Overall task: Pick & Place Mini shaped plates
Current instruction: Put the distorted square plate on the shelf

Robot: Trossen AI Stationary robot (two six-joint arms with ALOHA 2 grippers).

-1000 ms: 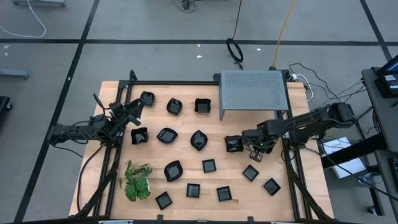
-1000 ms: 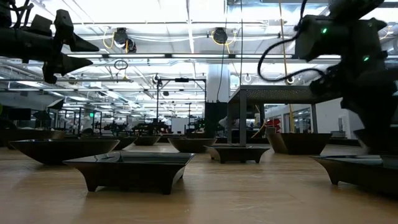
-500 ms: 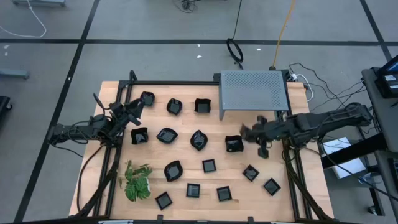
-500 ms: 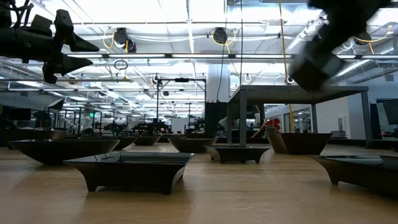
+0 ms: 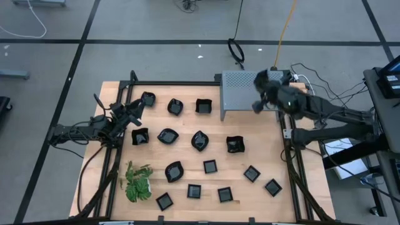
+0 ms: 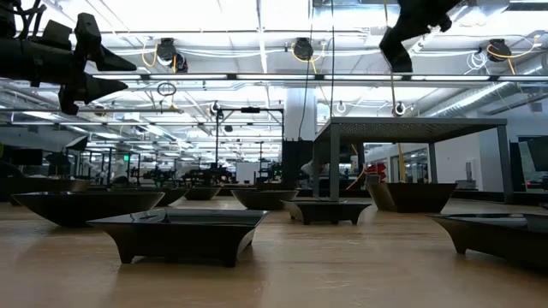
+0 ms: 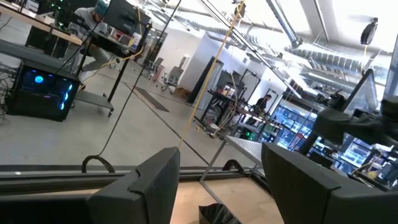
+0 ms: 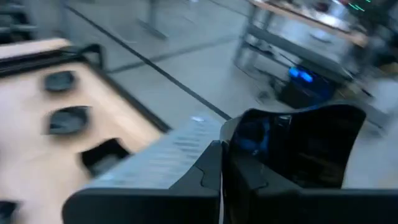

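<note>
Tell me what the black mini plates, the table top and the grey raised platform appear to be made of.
Mini plates: glossy black, probably glazed ceramic or hard plastic; ceiling lights reflect off their rims.
Table top: light wood with visible grain and plank seams, matte finish.
Grey platform: looks like perforated sheet metal, painted grey, judging by the fine dot pattern on top and its thin legs in the low view.

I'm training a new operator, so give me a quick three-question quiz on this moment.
1. True or false: the left gripper is shut on a dish.
2. What lies under the right gripper? A: bare floor. B: the grey perforated stand. C: a cardboard box.
3. Fill in: the right gripper is shut on a black mini ____.
Key: 1 false, it is open and empty. 2 B. 3 plate.
</note>
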